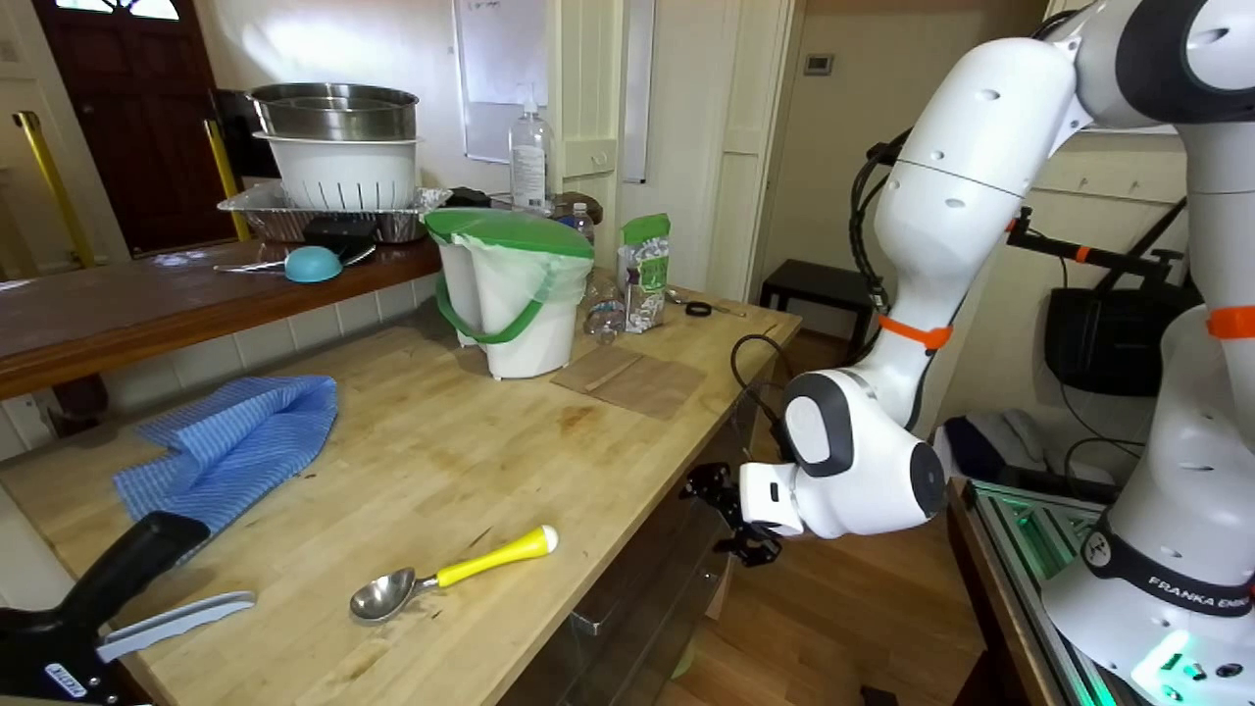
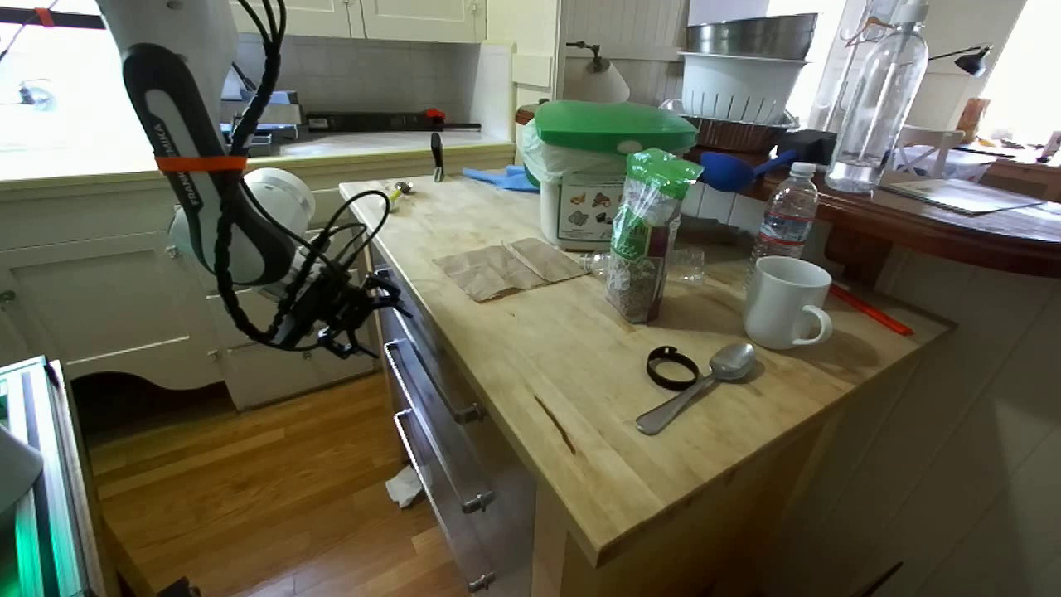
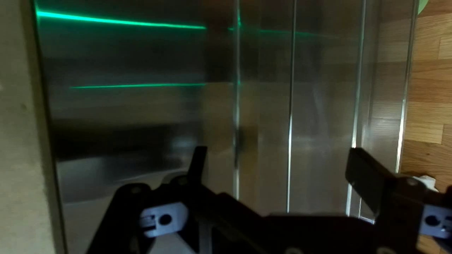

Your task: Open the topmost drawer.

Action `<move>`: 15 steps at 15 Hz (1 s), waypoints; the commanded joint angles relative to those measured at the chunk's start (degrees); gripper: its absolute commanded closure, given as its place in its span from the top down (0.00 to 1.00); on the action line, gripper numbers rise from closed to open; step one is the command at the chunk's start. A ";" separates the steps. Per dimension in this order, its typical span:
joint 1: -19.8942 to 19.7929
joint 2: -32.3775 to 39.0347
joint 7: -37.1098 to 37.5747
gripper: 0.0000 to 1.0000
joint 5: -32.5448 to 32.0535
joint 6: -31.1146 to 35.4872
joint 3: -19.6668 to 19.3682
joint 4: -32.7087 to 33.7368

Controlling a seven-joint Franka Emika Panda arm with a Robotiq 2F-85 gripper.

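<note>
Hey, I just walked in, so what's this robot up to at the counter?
A robot arm has its open gripper near the topmost drawer, under the wooden counter. The drawer looks shut and nothing is gripped, so opening it is probably the next step. On the counter, a yellow-handled scoop and a blue cloth lie untouched.

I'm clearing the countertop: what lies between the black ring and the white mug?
A metal spoon, its bowl end in that gap, as an exterior view shows.

End effector (image 3: 277, 152), jaws wide apart, before the glossy topmost drawer (image 3: 134, 109), floorboards (image 3: 425, 116) at right.
</note>
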 commanded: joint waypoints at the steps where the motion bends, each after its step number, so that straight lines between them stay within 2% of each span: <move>1: -1.08 3.82 0.19 1.00 -1.62 2.28 -0.19 3.55; 5: -0.91 6.03 -3.51 1.00 2.05 4.27 -0.18 4.14; 9: -0.39 5.07 -8.77 1.00 7.68 5.02 -0.24 2.24; 15: 1.27 3.92 -22.34 1.00 22.99 5.02 -0.42 -0.83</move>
